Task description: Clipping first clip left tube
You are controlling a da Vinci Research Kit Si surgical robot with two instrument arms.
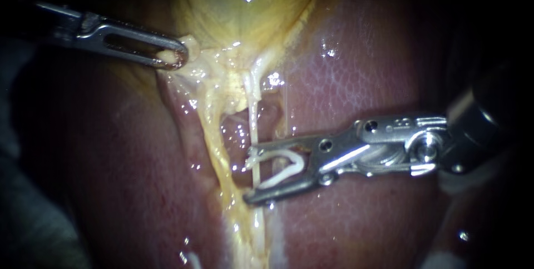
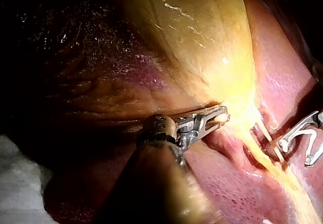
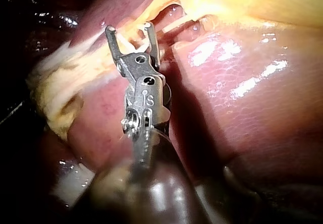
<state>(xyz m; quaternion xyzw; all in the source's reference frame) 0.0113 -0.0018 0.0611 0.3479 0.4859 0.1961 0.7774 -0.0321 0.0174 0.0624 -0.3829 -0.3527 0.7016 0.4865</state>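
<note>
Item: pale tube [image 1: 254,124], thin, running down from the foot of the gallbladder [image 1: 245,2] across the liver [image 1: 356,80]. It crosses the gap in the pincer of my right instrument [image 1: 251,173] near the tips, at the open mouth of the white clip [image 1: 278,179]. I cannot tell from the endoscope whether this is the left tube. The white clip is seated in that pincer, one leg against each jaw. The pincer therefore grasps the clip while standing wide apart, and the clip is unclosed with the tube not pinched. My right wrist camera shows the same pincer [image 3: 128,30] spread ahead of the shaft, pale strands [image 3: 174,28] just beyond it and the liver [image 3: 242,82] beside it. A yellow strand [image 1: 214,135] lies just beside the tube, on the side away from my right instrument's shaft, and runs the same way. My left instrument [image 1: 178,56] is well apart from the clip, up at the gallbladder's foot. Its slotted pincer is clenched on a tag of yellow tissue [image 1: 192,44], a bit of which shows through the slot. My left wrist camera confirms this. It shows the left pincer [image 2: 219,117] closed on yellow tissue under the gallbladder [image 2: 202,32]. Ahead of it are the tube [image 2: 270,143] and, beyond that, the right instrument [image 2: 298,151] with its clip [image 2: 295,135].
</note>
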